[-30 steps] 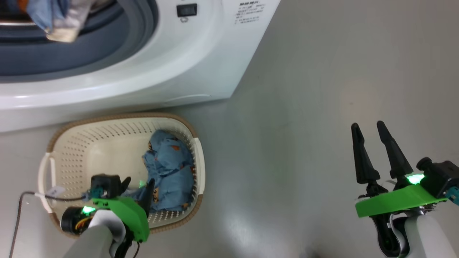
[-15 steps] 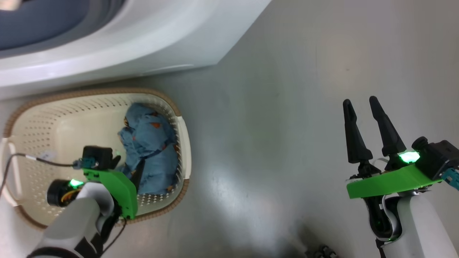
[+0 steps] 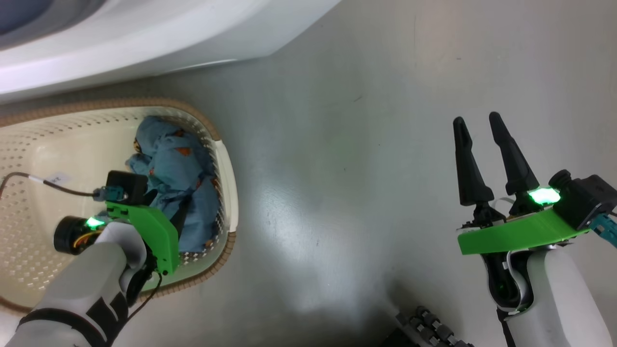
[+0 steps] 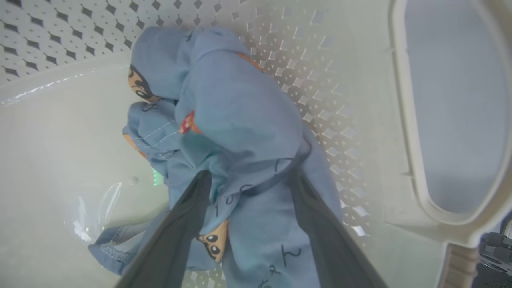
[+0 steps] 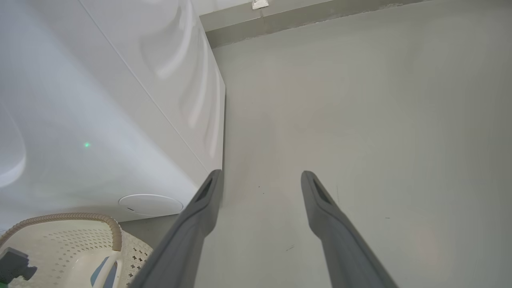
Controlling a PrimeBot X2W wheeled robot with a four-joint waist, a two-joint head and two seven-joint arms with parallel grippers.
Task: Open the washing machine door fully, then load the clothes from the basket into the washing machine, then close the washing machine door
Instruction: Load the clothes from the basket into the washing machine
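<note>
**Left gripper standing wide open over the clothes in the basket**

The clothes [image 4: 240, 120], light blue fabric with small orange-brown bear prints, are lying bunched in a heap inside the basket [image 3: 230, 193], pressed against its perforated wall at the end nearest the robot's right. The rest of the basket's cream floor is showing bare. The basket is sitting on the grey floor [image 3: 347, 144] just in front of the washing machine [image 3: 144, 38], whose white lower front is running across the top left of the head view.

The left gripper [image 4: 251, 174] is reaching down into the basket with its fingers [image 4: 188, 224] spread wide apart. They are straddling the heap, with a fold of blue cloth lying below, between them. The jaws are not closing on it, so nothing is being held.

The right gripper [image 3: 476, 118] is hanging well apart from the basket, above bare floor at the robot's right. Its two dark fingers [image 5: 200, 216] are standing open, with nothing between them. In the right wrist view the washing machine's white side panel is filling the left, with the basket's brown rim at the lower left corner.
</note>
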